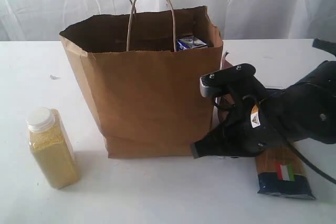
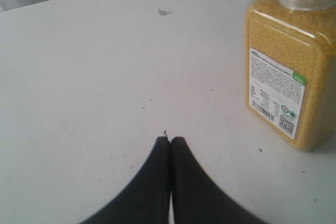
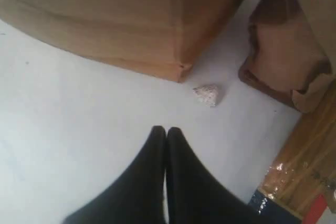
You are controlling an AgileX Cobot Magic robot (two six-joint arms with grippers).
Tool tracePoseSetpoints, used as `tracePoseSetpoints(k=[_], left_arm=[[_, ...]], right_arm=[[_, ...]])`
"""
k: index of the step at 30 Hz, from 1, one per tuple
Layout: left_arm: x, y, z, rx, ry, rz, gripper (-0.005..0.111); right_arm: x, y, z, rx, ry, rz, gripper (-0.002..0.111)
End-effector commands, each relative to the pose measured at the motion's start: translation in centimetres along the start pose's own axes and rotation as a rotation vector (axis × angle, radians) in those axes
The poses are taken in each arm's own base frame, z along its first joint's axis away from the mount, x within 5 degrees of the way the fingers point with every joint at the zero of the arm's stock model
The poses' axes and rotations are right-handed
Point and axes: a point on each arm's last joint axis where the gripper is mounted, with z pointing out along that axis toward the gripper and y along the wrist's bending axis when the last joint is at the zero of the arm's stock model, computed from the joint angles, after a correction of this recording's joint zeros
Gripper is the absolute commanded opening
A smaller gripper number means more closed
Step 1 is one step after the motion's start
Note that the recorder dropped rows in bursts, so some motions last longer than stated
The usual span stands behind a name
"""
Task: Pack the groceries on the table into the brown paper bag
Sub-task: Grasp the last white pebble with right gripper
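Spaghetti pack (image 1: 286,177) is likely picked next.
Right gripper (image 3: 166,129) and left gripper (image 2: 170,139) are pressed shut, empty; jaws must be opened first.

Lab test bench, seen from my remote station: a plain white tabletop (image 1: 157,198) closed off by white draped sheeting (image 1: 262,3) well beyond my right pincer (image 1: 195,151), whose black arm (image 1: 307,108) reaches among set-out groceries, a brown paper bag (image 1: 147,103) just beside its tip, a spaghetti pack (image 1: 283,174) near its wrist.
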Motion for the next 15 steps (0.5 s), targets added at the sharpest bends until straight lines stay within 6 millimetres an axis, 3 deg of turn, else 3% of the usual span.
tracePoseSetpoints(k=[1,7,15], left_arm=[[0.1,0.0,0.0,0.0,-0.001,-0.011,0.0],[0.1,0.0,0.0,0.0,-0.001,-0.011,0.0],[0.1,0.0,0.0,0.0,-0.001,-0.011,0.0]], right_arm=[[0.3,-1.1,1.1,0.034,0.042,0.03,0.0],[0.4,-2.1,2.0,0.057,0.072,0.056,0.002],[0.4,-2.6,3.5,0.063,0.081,0.037,0.037]])
